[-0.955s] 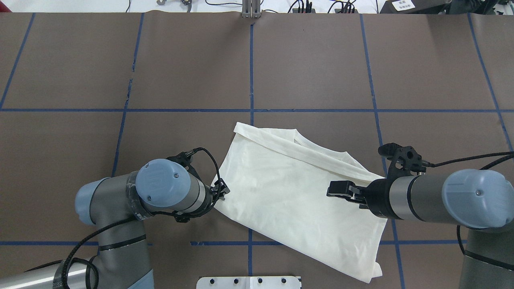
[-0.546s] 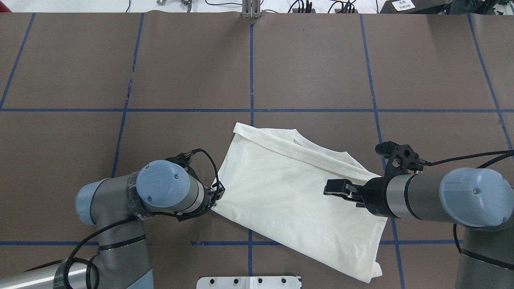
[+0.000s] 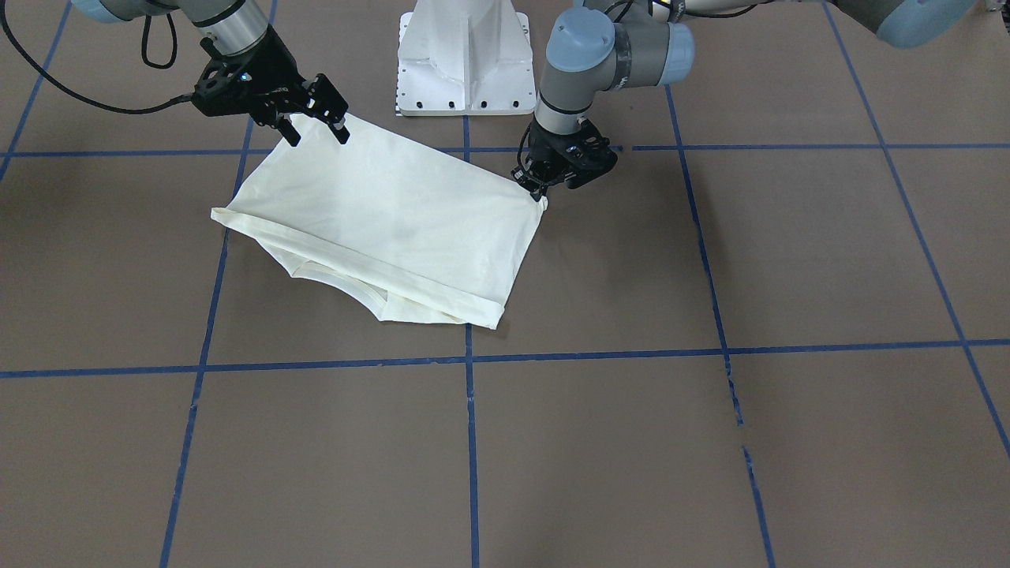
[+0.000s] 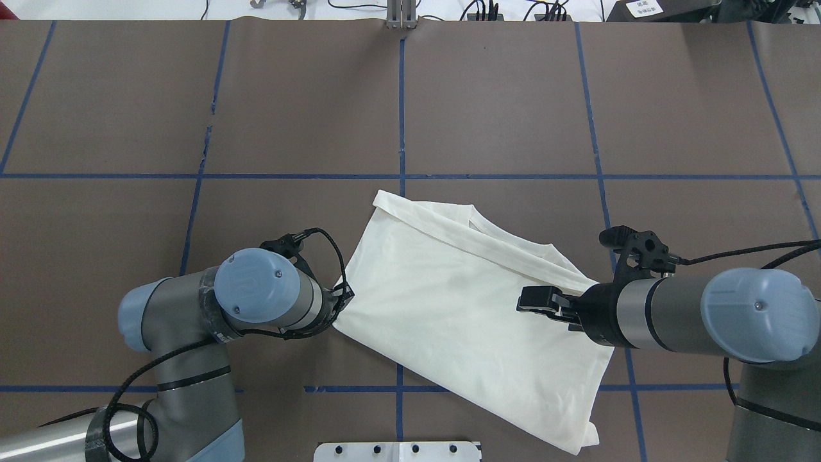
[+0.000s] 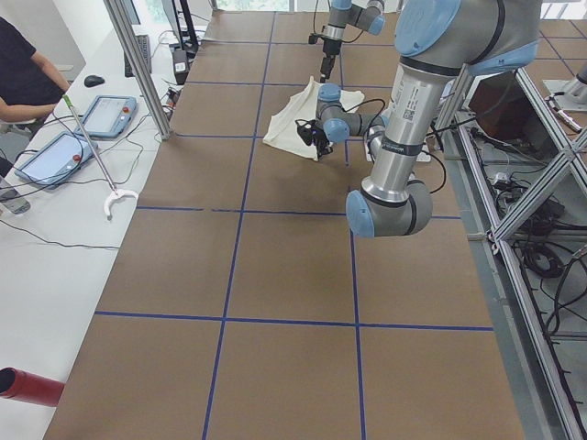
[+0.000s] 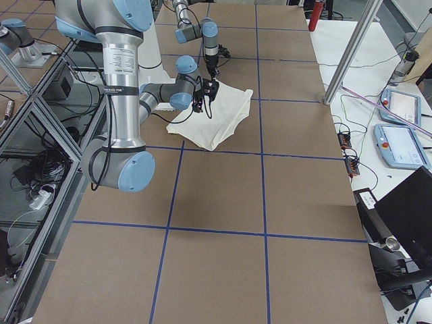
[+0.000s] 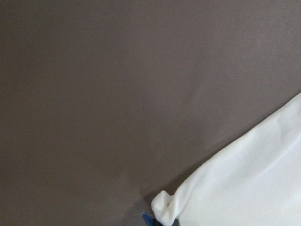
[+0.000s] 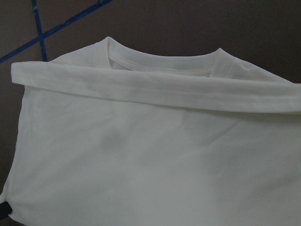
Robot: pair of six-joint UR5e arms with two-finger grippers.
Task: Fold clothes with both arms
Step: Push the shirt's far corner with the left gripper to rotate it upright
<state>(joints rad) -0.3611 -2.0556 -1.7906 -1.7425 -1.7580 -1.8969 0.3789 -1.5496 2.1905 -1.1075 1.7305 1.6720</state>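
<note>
The cream shirt (image 4: 449, 314) lies folded on the brown table, plain side up, with its hem folded back across it below the ribbed neckline (image 8: 160, 59). No print shows. My left gripper (image 3: 543, 192) is shut on the shirt's corner nearest it, which bunches up at the bottom of the left wrist view (image 7: 162, 207). In the overhead view the wrist mostly hides the left gripper (image 4: 343, 301). My right gripper (image 3: 316, 132) is open and empty, well above the shirt's opposite edge (image 4: 532, 301).
The white pedestal base (image 3: 465, 55) stands close behind the shirt. Blue tape lines (image 4: 401, 115) grid the table. An operator (image 5: 27, 64), control tablets (image 5: 105, 115) and a red cylinder (image 5: 27, 385) are on the side bench, beyond the table's edge.
My left gripper has moved a little down and forward and closed on the shirt's corner, shifting the shirt slightly. My right gripper has shifted slightly left and stays open.
</note>
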